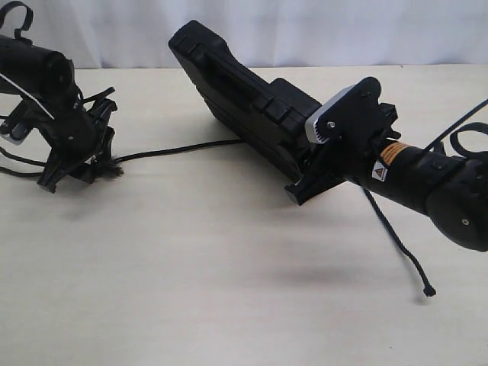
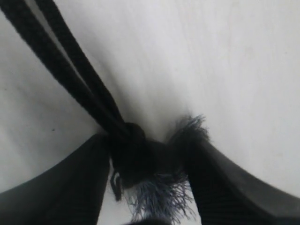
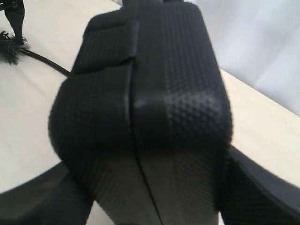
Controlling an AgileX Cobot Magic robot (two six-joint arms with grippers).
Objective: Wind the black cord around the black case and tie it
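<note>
Pale table [image 1: 229, 320], matt top, beneath all items listed.

Item 1: black case [image 1: 244, 99], textured plastic, held up at a tilt at centre, its long axis running from far left to near right. Its lower edge hangs clear of the table.

Item 2: right gripper [image 1: 309, 171], clenched on the near-right end of the black case, with one of its fingers [image 3: 262, 192] on each broad face.

Item 3: black cord [image 1: 175, 149], braided, lying on the table from the left towards the centre, where it passes under the case.

Item 4: knot [image 2: 133, 152] and frayed tuft [image 2: 161, 197], partway along the cord.

Item 5: left gripper [image 1: 76, 174], at far left, low over the table, released. Its jaws are spread to either side of the knot, and only loose fray reaches the second finger.
</note>
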